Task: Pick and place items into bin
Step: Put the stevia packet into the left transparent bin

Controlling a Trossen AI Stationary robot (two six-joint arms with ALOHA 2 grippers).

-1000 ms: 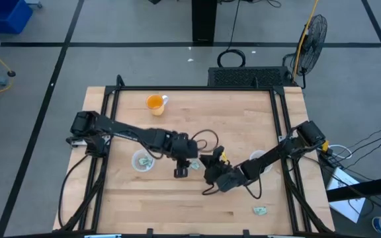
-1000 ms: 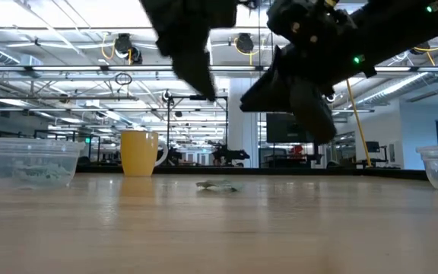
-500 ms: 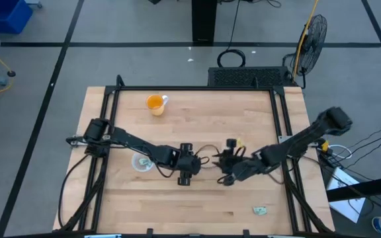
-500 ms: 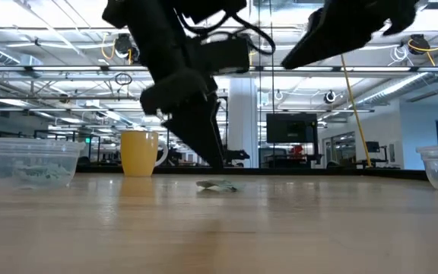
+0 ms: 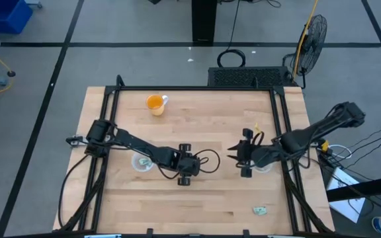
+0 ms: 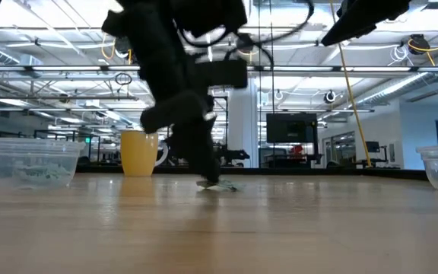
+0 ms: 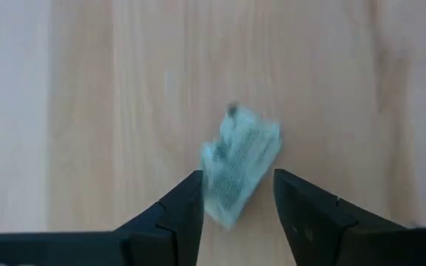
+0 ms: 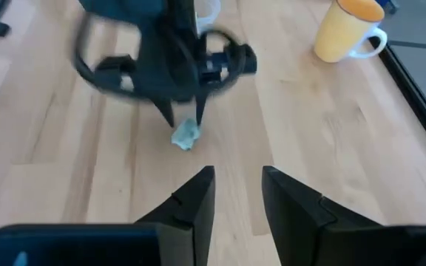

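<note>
A small green-and-white packet (image 7: 239, 168) lies flat on the wooden table near its middle; it also shows in the low view (image 6: 217, 186) and the right wrist view (image 8: 186, 135). My left gripper (image 7: 237, 207) is open and low over the table, pointing down, with one finger on each side of the packet. In the high view my left gripper (image 5: 188, 170) hides the packet. My right gripper (image 8: 235, 193) is open and empty, raised above the table to the right of the packet (image 5: 238, 155). A second packet (image 5: 261, 210) lies near the front right. My left gripper comes at the packet from above with its fingers (image 7: 187, 203) on either side of the packet's near end (image 7: 224, 207). The packet lies flat on the table. Whether the fingers touch it, I cannot tell.
A clear cup (image 5: 143, 162) with packets in it stands left of my left gripper and shows in the low view (image 6: 33, 161). A second clear cup (image 5: 263, 163) stands under my right arm. An orange mug (image 5: 155, 102) stands at the far left. A black frame (image 5: 197, 88) rims the table.
My left gripper has come down to the table until its fingertips stand around the packet. My right gripper has risen and drawn back toward the table's right edge, away from the packet. The packet has stayed where it was.
</note>
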